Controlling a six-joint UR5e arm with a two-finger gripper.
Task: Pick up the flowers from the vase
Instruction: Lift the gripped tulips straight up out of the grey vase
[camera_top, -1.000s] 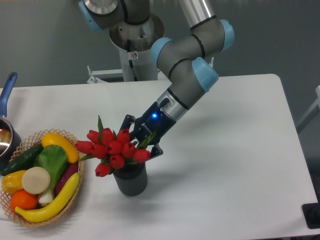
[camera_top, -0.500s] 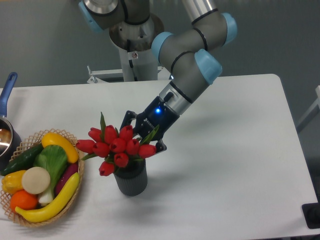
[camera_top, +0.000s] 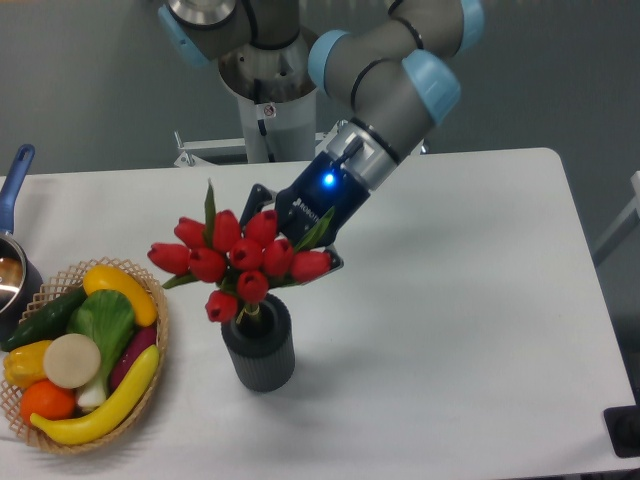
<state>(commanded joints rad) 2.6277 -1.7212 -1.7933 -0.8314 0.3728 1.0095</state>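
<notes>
Pinching the flowers (camera_top: 240, 262) from behind, end effector (camera_top: 290, 240) holds the red bunch raised above the mouth of the dark ribbed vase (camera_top: 259, 347) on the white worktop (camera_top: 450, 300), stems still down inside the vase.

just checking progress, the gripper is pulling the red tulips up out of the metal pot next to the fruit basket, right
Not the metal pot. The camera view shows the red tulips rising out of the dark grey ribbed vase, right of the fruit basket. The gripper does hold them.
</notes>
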